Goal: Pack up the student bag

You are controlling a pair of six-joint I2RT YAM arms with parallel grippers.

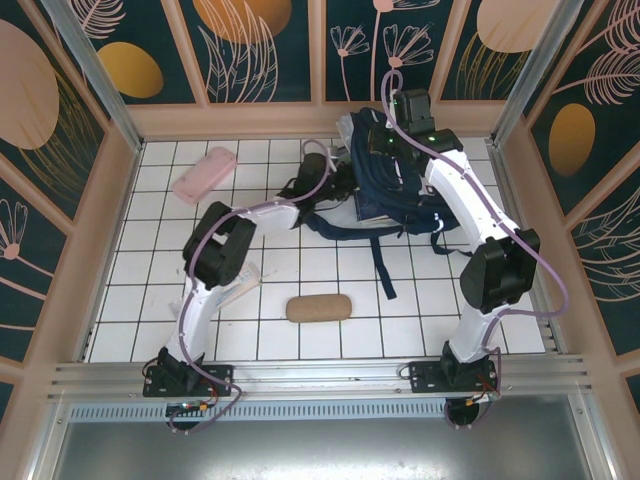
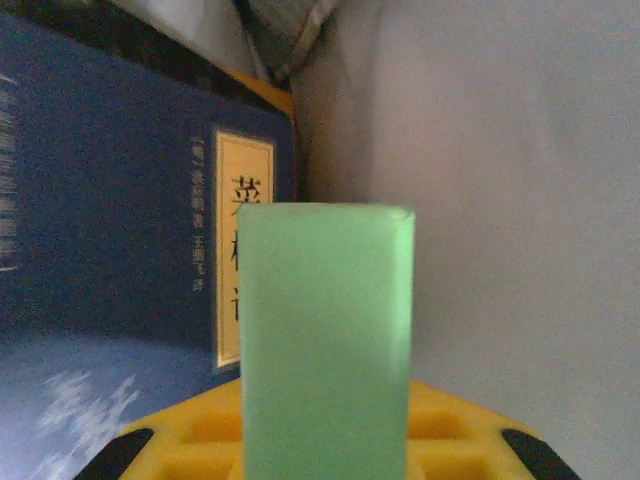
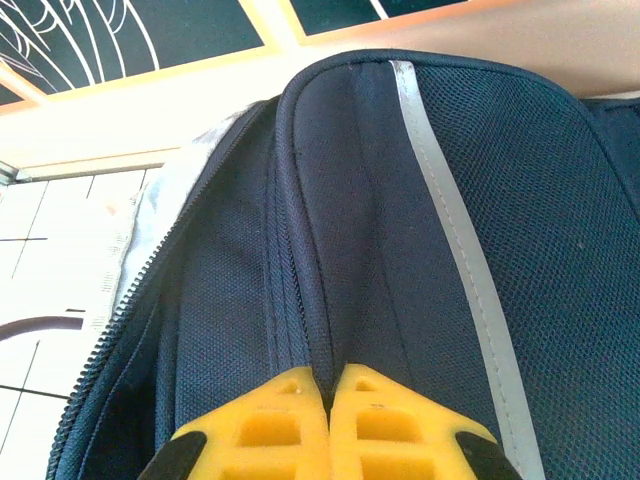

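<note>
Two grips: right jaws pinch a bag [image 3: 400, 250] fold; left jaws clamp a green block [image 2: 325, 340] inside the bag, beside a book [image 2: 110, 220], far back on the surface [image 1: 300, 270].

Blue book cover [image 2: 110, 230], cream label panel [image 2: 245, 172] bearing vertical dark Chinese characters, lower ones hidden behind green block [image 2: 325, 340], smaller adjacent print too blurred to read.
</note>
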